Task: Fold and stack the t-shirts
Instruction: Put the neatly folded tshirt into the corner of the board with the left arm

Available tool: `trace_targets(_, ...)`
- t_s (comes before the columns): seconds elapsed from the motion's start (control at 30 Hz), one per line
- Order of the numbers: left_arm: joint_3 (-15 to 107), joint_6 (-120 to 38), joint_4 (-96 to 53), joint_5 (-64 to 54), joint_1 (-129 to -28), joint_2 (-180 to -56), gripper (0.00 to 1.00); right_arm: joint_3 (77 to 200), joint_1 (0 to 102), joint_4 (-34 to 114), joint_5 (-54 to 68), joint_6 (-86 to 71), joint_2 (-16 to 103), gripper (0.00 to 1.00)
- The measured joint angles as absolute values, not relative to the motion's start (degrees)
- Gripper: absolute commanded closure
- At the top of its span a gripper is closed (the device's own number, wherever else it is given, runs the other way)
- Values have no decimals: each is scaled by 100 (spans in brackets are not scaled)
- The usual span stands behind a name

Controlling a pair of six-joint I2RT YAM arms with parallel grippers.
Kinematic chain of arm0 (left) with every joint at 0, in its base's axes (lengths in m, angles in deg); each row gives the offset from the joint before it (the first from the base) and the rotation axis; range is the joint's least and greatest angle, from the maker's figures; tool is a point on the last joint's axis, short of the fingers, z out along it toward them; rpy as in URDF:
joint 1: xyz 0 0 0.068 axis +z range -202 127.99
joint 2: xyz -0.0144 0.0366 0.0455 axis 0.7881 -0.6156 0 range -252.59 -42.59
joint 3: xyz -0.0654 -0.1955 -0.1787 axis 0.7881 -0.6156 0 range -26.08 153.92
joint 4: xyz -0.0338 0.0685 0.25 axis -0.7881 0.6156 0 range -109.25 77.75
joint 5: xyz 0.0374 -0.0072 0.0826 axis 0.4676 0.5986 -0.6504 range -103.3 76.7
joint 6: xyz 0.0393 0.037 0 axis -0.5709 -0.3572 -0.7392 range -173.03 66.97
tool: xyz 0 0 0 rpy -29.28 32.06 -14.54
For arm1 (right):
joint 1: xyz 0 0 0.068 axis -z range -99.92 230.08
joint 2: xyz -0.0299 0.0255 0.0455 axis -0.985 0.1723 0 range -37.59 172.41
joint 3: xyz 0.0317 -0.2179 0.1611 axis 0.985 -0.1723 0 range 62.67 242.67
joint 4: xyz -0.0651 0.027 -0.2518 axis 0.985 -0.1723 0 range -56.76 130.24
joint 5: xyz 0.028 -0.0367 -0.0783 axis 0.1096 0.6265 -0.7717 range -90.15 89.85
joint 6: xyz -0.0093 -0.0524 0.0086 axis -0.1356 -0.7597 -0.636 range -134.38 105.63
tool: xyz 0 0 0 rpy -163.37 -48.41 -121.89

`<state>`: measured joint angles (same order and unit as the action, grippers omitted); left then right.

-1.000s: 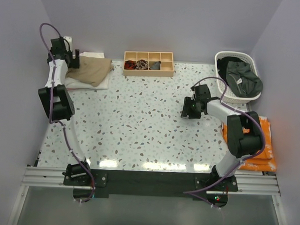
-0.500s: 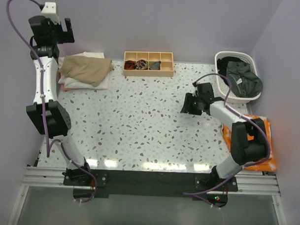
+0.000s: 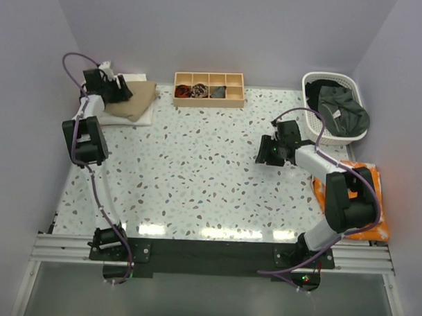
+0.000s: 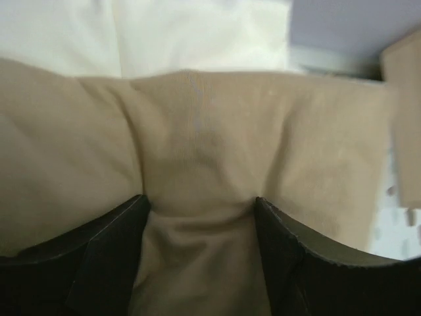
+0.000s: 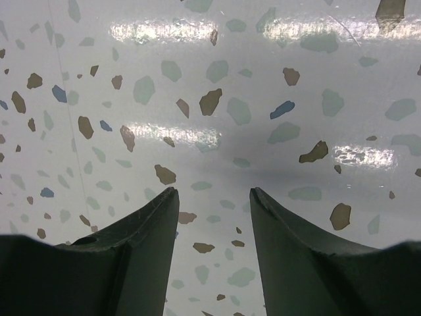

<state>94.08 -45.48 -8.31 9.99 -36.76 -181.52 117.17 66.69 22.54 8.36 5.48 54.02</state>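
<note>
A tan-beige t-shirt (image 3: 135, 100) lies bunched on top of a folded cream-white t-shirt (image 3: 147, 117) at the table's far left corner. My left gripper (image 3: 122, 92) is pressed down into the tan shirt (image 4: 197, 131). Its jaws stand apart with a ridge of tan cloth between the fingertips (image 4: 131, 217). The cream-white shirt (image 4: 197, 33) shows behind it. A dark green/black t-shirt (image 3: 343, 110) lies heaped in the white basket (image 3: 326, 77) at the far right. My right gripper (image 3: 263, 151) is open and empty just above the bare speckled table (image 5: 217, 99), right of centre.
A small wooden divided tray (image 3: 234, 101) with little dark items stands at the back middle. A flat orange item (image 3: 373, 198) lies at the table's right edge under the right arm. Walls close in the left, back and right sides.
The left arm, raised high above the corner half a second ago, has come back down onto the tan shirt, which now lies more bunched. The right arm has hardly moved.
</note>
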Motion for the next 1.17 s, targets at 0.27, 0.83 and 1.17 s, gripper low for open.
trace_targets(0.27, 8866, -4515, -1056, 695, -3571, -17956, 24, 11717, 6669, 2259, 836, 548, 5509, 49)
trace_targets(0.83, 7355, -4592, -953, 13, -5219, -13790, 0, 11578, 6669, 2254, 832, 596, 4757, 48)
trace_targets(1.17, 4523, -4458, -1432, -450, -7099, -10870, 0, 11385, 6667, 2029, 689, 572, 3555, 47)
